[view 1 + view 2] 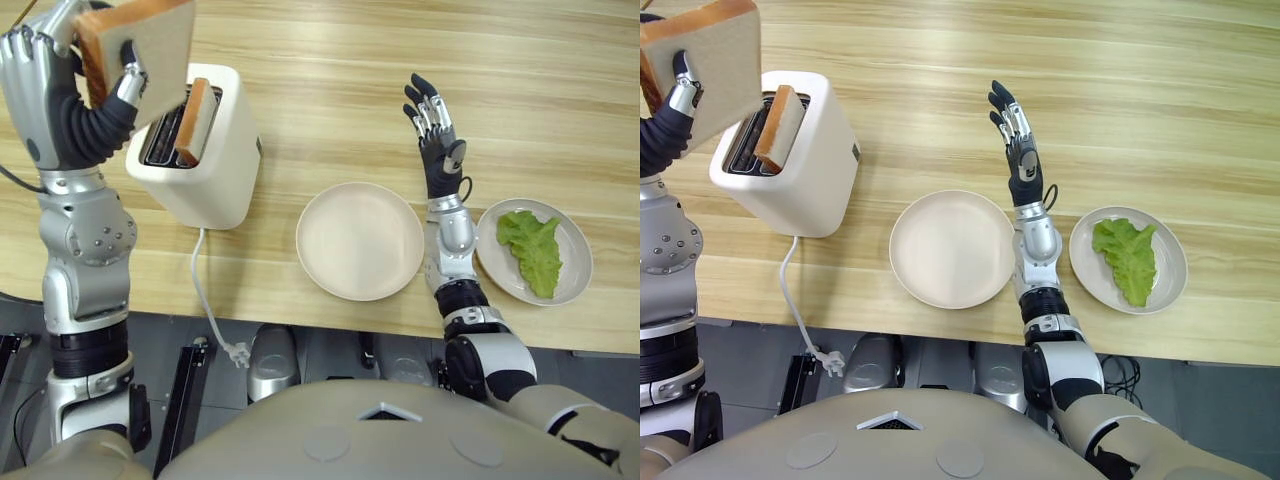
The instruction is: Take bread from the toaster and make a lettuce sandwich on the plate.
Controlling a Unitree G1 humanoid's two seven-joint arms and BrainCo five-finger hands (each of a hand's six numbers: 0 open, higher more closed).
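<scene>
- Left eye view: pale wood-grain counter (520,90), boards running side to side, front edge nearest the robot; grey floor (320,335) below that edge.
- White toaster (215,165) towards the left end of the counter, close to the front edge, with a second slice (197,122) standing tilted in its slot.
- Left hand (50,80) raised above the toaster's left side, fingers clamped on the held slice (150,40), clear of the slots.
- Cream plate (360,240) at the middle of the front edge, near the toaster but apart from it.
- Right hand (432,120) upright over the counter, just right of the plate's far rim, fingers straight and close together, grasping nothing.
- Small plate (578,240) near the right of the front edge, lettuce leaf (532,250) lying flat on it.
- Right eye view: same layout, held slice at the top left corner, pinched between thumb and fingers.
- White cord (790,285) trailing from the toaster's base over the front edge, plug (830,362) at its end below counter level.
- Right forearm between the plate and the small plate.
</scene>
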